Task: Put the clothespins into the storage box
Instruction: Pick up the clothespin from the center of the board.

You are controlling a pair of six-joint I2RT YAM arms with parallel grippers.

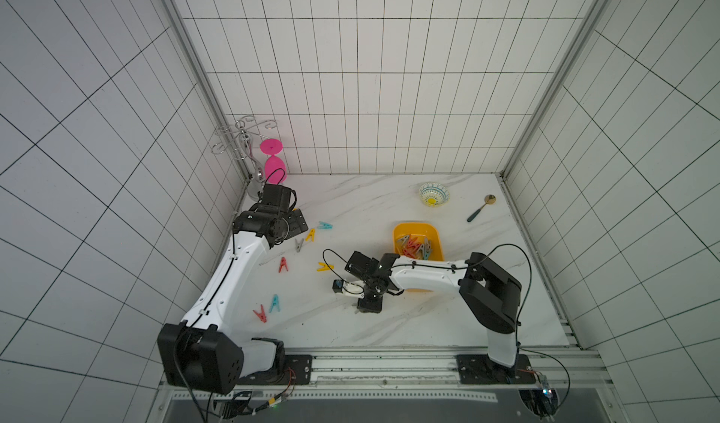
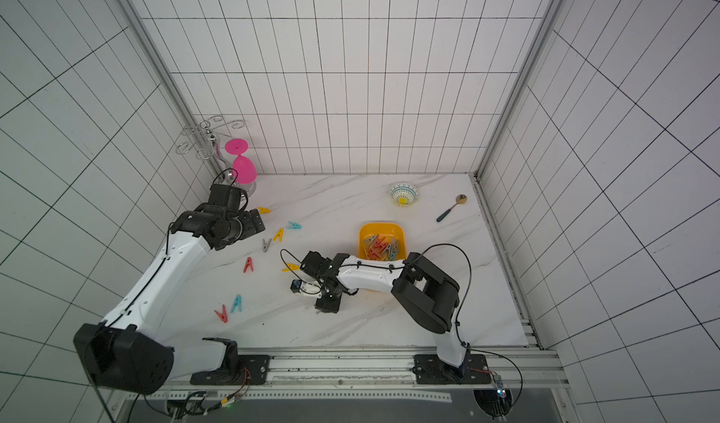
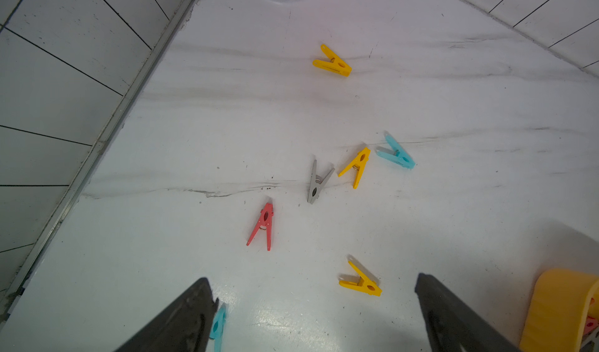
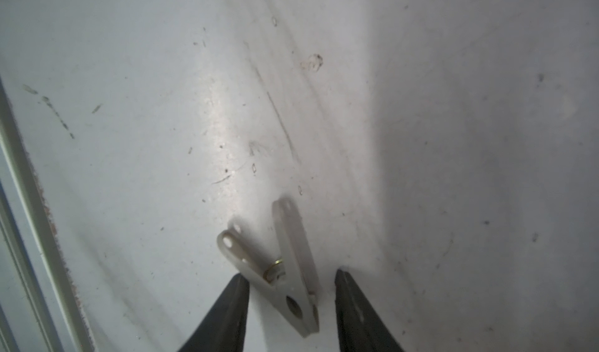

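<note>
Grey plastic, the target clothespin (image 4: 293, 233) lies flat on the table (image 1: 389, 323), near and left of the storage box (image 1: 413, 230), which holds a pile of pins. My right gripper (image 4: 290, 275) straddles it at the spring. The 2 jaws are not yet clamped, and a gap shows on 1 side. I centre first, then close squarely across the body so it cannot pivot out. The left gripper (image 3: 314, 279) hangs spread wide and empty at far left.
</note>
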